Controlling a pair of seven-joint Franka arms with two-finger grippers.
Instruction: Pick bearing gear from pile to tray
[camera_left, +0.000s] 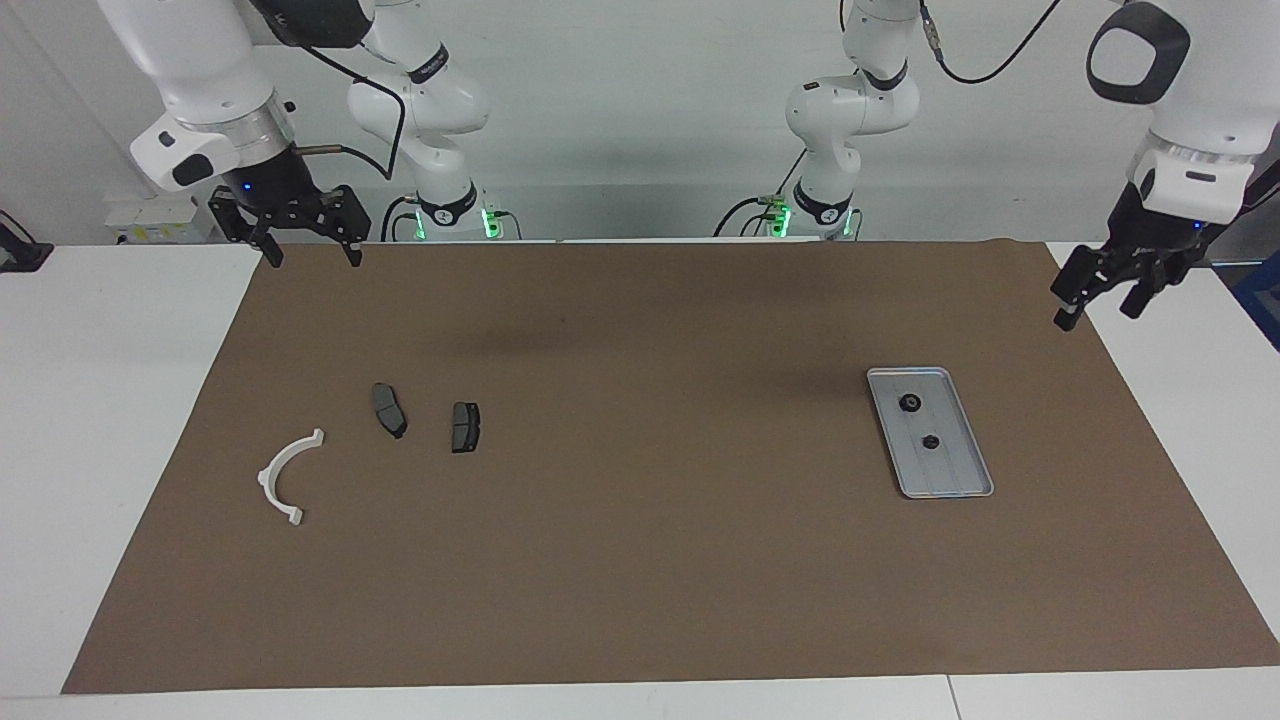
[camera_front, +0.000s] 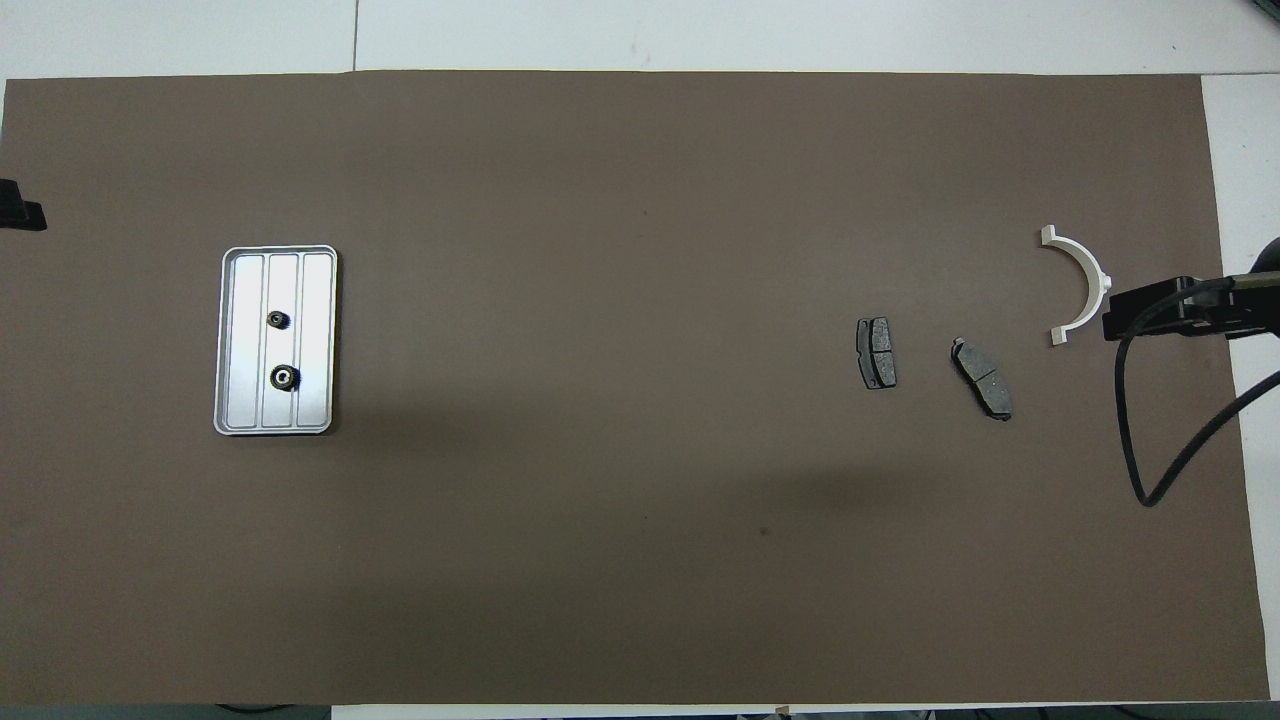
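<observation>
You are looking at a silver-grey tray (camera_left: 950, 478), a flat rectangle with rounded corners, a low raised rim and a floor ribbed lengthwise, lying on the brown mat (camera_left: 640, 560) toward the left arm's end of the table. Two small black round gears are sitting on its floor, one gear (camera_left: 909, 403) nearer to the robots and the second gear (camera_left: 930, 441) just farther from them; both are apart from the rim, and in the overhead view each is showing a paler centre.

Toward the right arm's end, the pile is lying as a loose scatter: a white curved arc (camera_left: 286, 477) and two dark grey brake pads, one pad (camera_left: 389, 409) beside the other pad (camera_left: 465, 427), none of them touching.

Your left gripper (camera_left: 1095, 298) is hanging in the air over the mat's edge, well apart from the tray, its fingers spread wide and holding nothing. Your right gripper (camera_left: 312, 250) is waiting over the mat's corner by its own base, fingers spread wide and empty too.
</observation>
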